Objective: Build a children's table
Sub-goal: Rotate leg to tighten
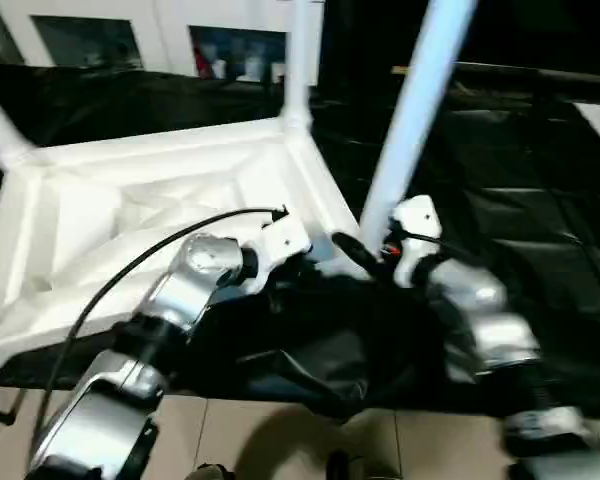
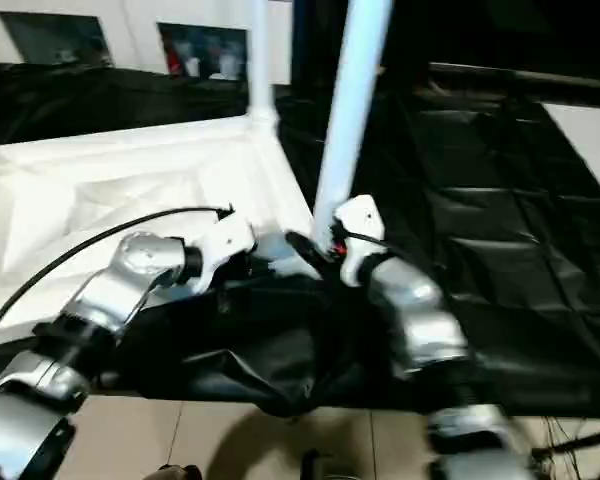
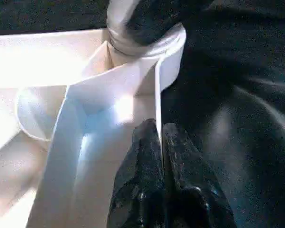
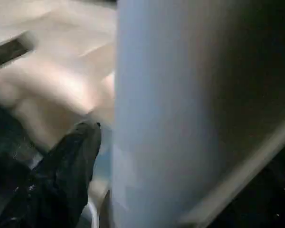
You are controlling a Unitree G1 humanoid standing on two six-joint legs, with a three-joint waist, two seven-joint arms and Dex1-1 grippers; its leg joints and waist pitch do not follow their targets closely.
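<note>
Left eye view: table top (image 1: 130, 215) upside down on black sheet (image 1: 520, 200).
Left gripper (image 3: 160, 142), fingers pinched on the near-right rim, steadies it; right gripper (image 1: 365, 252), jaws spread around leg (image 1: 410, 120), apparently seating it in the corner socket.

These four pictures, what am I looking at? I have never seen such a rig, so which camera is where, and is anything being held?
It is a two-armed humanoid robot building a white plastic table. The two wide pictures come from its head, looking down over its silver forearms. The tabletop lies upside down on a black sheet, with legs already standing in its corners. The other two pictures come from cameras on the wrists. The left gripper is shut on the tabletop's thin rim, near a corner socket. The right gripper is at the base of the nearest leg; one black finger lies beside it, but whether it grips is unclear.
</note>
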